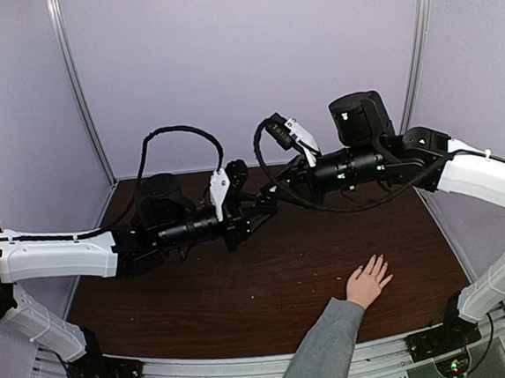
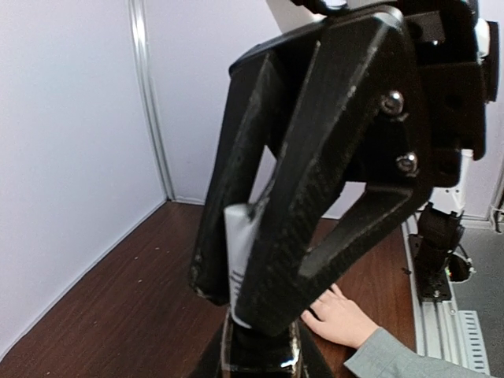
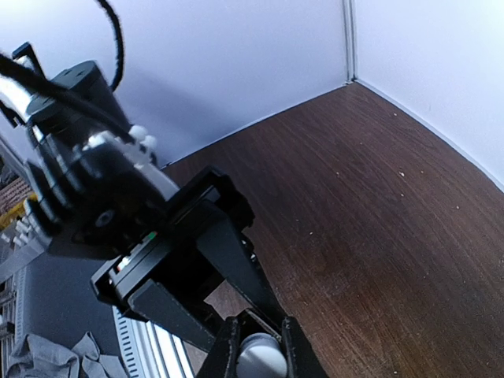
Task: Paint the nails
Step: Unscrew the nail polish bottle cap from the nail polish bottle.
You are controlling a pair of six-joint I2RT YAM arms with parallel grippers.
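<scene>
Your left arm (image 1: 64,254) reaches in low from the left and your right arm (image 1: 486,173) comes in higher from the right, so the two wrists meet nose to nose above the middle of the table (image 1: 271,302), well off its surface. The left gripper (image 2: 236,295) has its fingers drawn in narrow, pinching a dark piece with a shiny rim. The right gripper (image 3: 256,350) is also closed down tight, with a pale rounded piece (image 3: 257,356) sitting between its fingers, right against the tips of your left one. That piece is the end of a small pale cylinder with dark print on its side. The hand (image 1: 369,281) lies palm down on the table at the near right, in front of the right arm. It is well apart from both grippers and below them, with its fingers spread and pointing away from the grey sleeve (image 1: 324,351). The nails (image 1: 380,260) show only as tiny pale specks at the fingertips, too small to tell whether any carries colour.
</scene>
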